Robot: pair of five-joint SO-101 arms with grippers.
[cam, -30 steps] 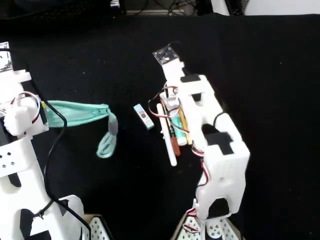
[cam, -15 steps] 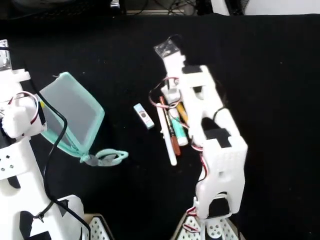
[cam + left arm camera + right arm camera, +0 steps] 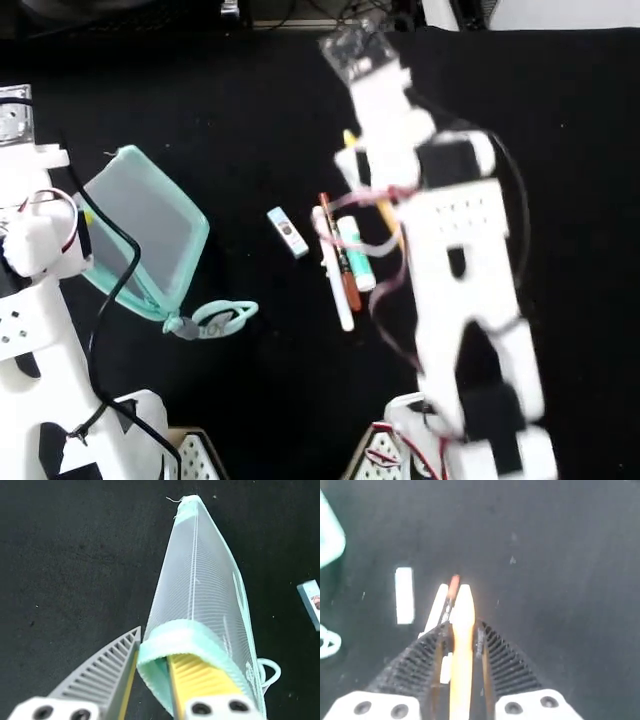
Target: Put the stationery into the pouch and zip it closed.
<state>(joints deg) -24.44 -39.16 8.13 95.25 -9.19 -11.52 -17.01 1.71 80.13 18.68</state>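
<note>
left end effector (image 3: pixel 154 647) clamped on the rim of the mint-green mesh pouch (image 3: pixel 200 590) at frame left, right end effector (image 3: pixel 463 626) pinching a slim yellow-orange pen (image 3: pixel 462 607) upper centre, loose pens (image 3: pixel 343 270) mid-frame

A black, cloth-covered surface (image 3: pixel 560 150) carries everything. Near its middle lies a small blue-and-white eraser (image 3: pixel 288 233), apart from the rest. Just beside it, three items lie close together and roughly parallel: a white pen (image 3: pixel 342 315), a red pen (image 3: pixel 350 293) touching it, and a green-and-white marker (image 3: pixel 356 258). Nearer the front edge a mint wrist loop (image 3: pixel 218 318) rests flat; the pouch (image 3: pixel 150 225) it belongs to seems to touch down at one corner.
</note>
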